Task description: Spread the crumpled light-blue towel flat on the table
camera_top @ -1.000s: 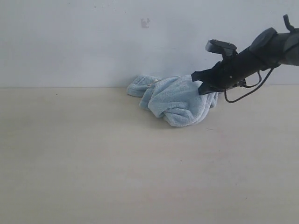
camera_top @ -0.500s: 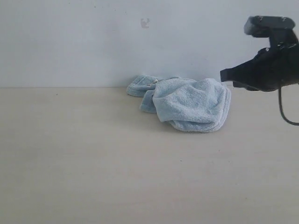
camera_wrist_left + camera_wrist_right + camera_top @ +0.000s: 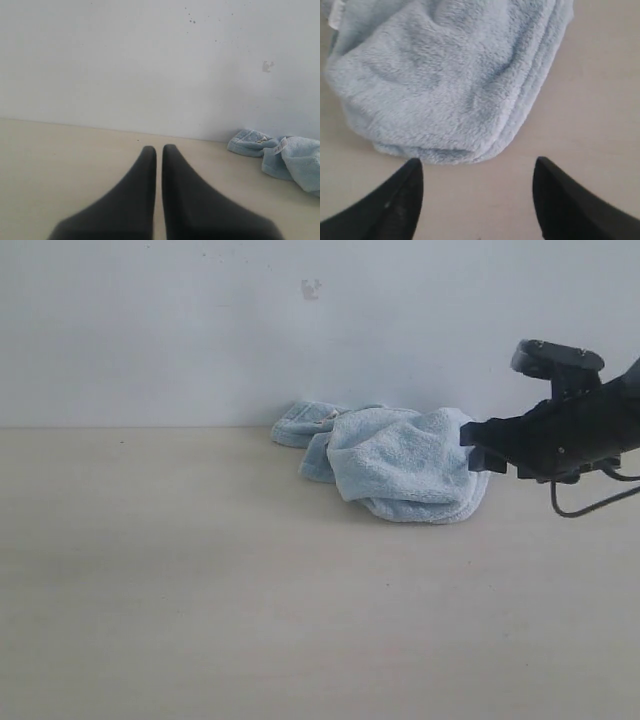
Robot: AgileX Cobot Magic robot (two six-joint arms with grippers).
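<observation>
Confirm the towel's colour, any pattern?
The towel is plain pale light blue, fluffy, no pattern. It shows best in the right wrist view.

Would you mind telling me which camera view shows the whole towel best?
The exterior view: it shows nearly all of the crumpled towel on the table, beside the right gripper. The right wrist view crops it to close-up folds; the left wrist view catches only one end.

Soft, diffuse light fills all three views, pale and low in contrast. In the exterior view the towel (image 3: 405, 465) throws only a faint shadow on the table (image 3: 200, 590) at centre frame. The left gripper (image 3: 159, 148) and right gripper (image 3: 477, 161) look blurred near the lens; the towel's pile is fairly sharp
</observation>
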